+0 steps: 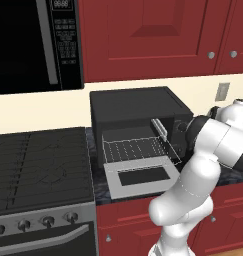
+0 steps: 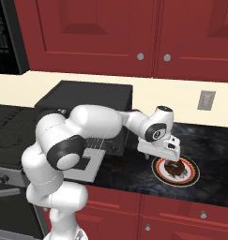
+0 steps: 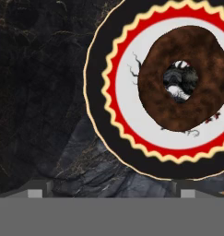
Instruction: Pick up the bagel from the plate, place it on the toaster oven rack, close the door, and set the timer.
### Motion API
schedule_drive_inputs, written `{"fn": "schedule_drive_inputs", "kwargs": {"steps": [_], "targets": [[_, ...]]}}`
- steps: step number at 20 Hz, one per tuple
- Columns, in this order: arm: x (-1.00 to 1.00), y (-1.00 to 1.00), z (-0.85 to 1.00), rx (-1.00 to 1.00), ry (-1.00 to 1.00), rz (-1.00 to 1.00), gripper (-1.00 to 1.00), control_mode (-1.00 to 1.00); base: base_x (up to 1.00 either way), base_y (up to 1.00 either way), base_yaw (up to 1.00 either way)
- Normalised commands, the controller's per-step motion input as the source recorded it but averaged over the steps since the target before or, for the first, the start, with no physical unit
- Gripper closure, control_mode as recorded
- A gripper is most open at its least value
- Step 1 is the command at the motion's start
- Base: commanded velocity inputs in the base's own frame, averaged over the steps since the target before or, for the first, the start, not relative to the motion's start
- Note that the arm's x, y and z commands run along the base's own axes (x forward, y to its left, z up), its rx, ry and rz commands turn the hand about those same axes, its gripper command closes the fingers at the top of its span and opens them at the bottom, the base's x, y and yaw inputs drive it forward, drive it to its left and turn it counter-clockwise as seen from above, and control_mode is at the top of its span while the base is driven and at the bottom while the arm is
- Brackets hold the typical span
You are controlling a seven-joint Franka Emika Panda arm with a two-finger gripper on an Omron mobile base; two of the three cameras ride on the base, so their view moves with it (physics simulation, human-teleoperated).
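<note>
A dark brown bagel (image 3: pixel 187 78) lies on the round plate (image 3: pixel 97 92), which has a black rim, a red scalloped ring and a white middle. The plate (image 2: pixel 193 174) sits on the dark counter to the right of the toaster oven (image 2: pixel 94 96). My gripper (image 2: pixel 162 158) hovers just above the plate's left edge, open, with nothing between its fingertips (image 3: pixel 35 193); the bagel (image 2: pixel 173 167) is slightly to its right. The toaster oven (image 1: pixel 135 102) has its door (image 1: pixel 138 176) folded down flat. The wire rack (image 1: pixel 135 149) shows in the cavity.
A stove (image 1: pixel 38 165) with dark grates stands left of the toaster oven, under a black microwave (image 1: pixel 33 40). Red cabinets run above and below the dark marble counter (image 2: pixel 214 187). A wall outlet (image 2: pixel 206 99) is on the backsplash. My arm partly covers the oven's right side.
</note>
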Motion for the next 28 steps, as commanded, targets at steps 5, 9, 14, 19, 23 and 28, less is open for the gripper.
{"fn": "schedule_drive_inputs", "kwargs": {"steps": [5,9,14,19,23,28], "targets": [[0.03,-0.09,-0.16,-0.01,-0.02,0.04,-1.00,-1.00,0.00,0.00,0.00],[0.03,0.00,-0.08,-0.02,-0.02,0.08,-1.00,-1.00,0.00,0.00,0.00],[0.07,0.00,-0.09,-0.01,-0.02,0.08,-1.00,-1.00,0.00,0.00,0.00],[0.05,0.00,-0.18,-0.02,-0.01,0.10,-1.00,-1.00,0.00,0.00,0.00],[0.06,0.00,-0.19,-0.01,-0.02,0.10,-1.00,-1.00,0.00,0.00,0.00],[0.02,-0.04,-0.18,-0.01,-0.02,0.07,-1.00,-1.00,0.00,0.00,0.00]]}}
